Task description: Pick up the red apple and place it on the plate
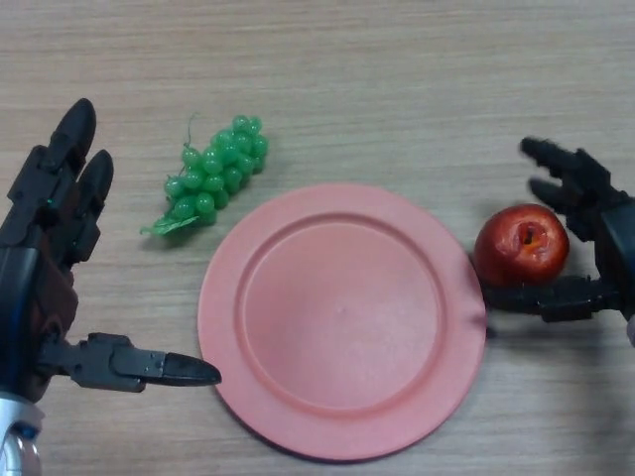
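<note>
Red apple (521,244) just right of pink plate (342,319), touching its rim, bracketed by spread right hand (595,233), not clamped; likely rigid, smooth, roll-prone, best gripped across its widest girth; left hand (50,268) open, idle left of plate.

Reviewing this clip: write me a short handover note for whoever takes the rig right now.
Left hand: open, idle above the table left of the plate.
Right hand: open around the red apple, fingers behind it, thumb in front; no closed grasp visible.
Apple sits on the table just off the plate's right rim. Plate holds nothing. Green grapes lie above-left of it.
Done: approach. Left: grasp, lift, place on plate.
</note>
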Controlling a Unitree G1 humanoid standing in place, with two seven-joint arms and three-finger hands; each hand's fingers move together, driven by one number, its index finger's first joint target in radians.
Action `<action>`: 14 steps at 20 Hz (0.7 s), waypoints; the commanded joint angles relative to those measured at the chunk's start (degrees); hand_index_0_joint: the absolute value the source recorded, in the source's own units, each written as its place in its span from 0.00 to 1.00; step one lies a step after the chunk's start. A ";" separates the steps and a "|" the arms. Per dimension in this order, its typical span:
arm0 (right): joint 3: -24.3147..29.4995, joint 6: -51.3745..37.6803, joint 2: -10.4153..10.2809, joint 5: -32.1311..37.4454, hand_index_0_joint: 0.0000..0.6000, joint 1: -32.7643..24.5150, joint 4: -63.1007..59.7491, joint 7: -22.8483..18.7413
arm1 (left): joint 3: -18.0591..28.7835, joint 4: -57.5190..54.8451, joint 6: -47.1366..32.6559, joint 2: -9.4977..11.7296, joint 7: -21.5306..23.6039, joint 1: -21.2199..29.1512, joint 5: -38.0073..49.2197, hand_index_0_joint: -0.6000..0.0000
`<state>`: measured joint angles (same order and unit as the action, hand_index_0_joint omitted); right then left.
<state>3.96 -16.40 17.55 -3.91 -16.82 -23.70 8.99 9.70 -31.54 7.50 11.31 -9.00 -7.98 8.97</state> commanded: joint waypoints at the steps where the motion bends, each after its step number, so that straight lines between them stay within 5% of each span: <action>1: 3.39 -0.97 2.02 8.65 1.00 -1.29 6.81 1.87 | 4.28 -1.88 -10.73 1.39 1.36 1.68 -1.04 1.00; 4: 3.75 2.09 2.12 9.90 1.00 -0.62 10.22 2.30 | 4.58 -1.72 -11.08 1.60 1.73 2.03 -1.01 1.00; 8: 3.10 16.82 0.85 13.38 1.00 1.15 27.62 -0.03 | 5.36 -3.09 -9.11 2.11 0.77 2.49 0.46 1.00; 14: -8.71 21.66 -5.82 1.80 1.00 8.09 42.72 -2.40 | 6.79 -5.35 -7.88 2.40 -0.13 3.36 3.61 1.00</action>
<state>-7.59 10.94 11.12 -2.91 -6.77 14.90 7.90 12.21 -33.53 6.55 12.08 -8.98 -5.39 10.14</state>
